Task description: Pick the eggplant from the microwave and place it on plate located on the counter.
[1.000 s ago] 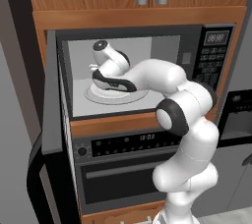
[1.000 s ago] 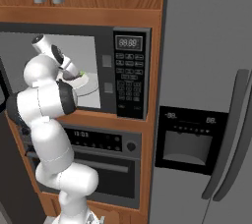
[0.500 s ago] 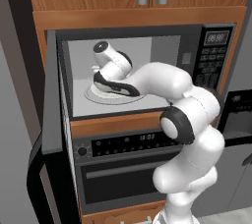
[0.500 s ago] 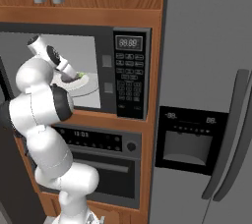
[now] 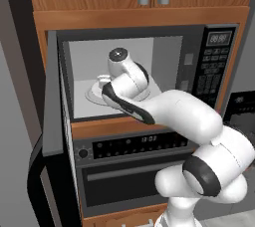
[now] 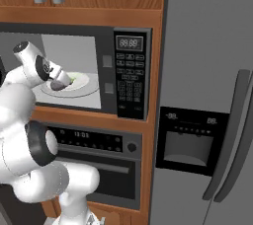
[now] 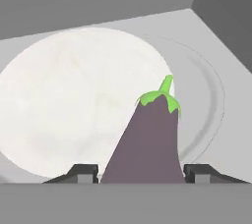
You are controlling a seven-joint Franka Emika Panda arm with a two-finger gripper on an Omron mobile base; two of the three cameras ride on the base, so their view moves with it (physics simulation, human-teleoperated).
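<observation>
The eggplant, dark purple with a green stem tip, stands between my two fingertips, pointing away over a white plate. My gripper is shut on it, each pad against one of its sides. The hand is inside the open microwave, whose cavity is pale grey and whose keypad is on the right. From the right base view, the eggplant is a small dark lump at my gripper, just above the white plate's near edge. The greyish-silver plate and the counter are out of view.
A bright white plate ringed by a clear glass disc lies on the microwave floor. The microwave door hangs open at the left. An oven sits below, and a grey fridge stands to the right.
My hand has drawn back a little toward the microwave's opening, and the elbow has dropped lower and nearer the cameras.
</observation>
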